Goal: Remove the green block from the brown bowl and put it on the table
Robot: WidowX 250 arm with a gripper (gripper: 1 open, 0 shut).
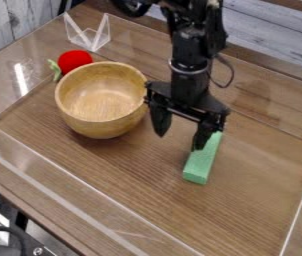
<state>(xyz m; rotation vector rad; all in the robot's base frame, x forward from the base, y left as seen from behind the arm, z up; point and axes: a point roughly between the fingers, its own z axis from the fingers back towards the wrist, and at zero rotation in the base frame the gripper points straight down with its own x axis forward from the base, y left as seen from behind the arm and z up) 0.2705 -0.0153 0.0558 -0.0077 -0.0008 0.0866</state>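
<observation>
While the green block [202, 160] is lying below the spread gripper [183, 128], open fingers are apparently giving it clearance.

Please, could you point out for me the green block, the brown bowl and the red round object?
Green block [201, 164]: camera view, its middle.
Brown bowl [98, 124]: camera view, outer front wall.
Red round object [75, 59]: camera view, upper part.

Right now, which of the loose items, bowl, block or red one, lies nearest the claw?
The green block: the claw hangs open right beside it, while the red one sits far off, beyond the bowl.
</observation>
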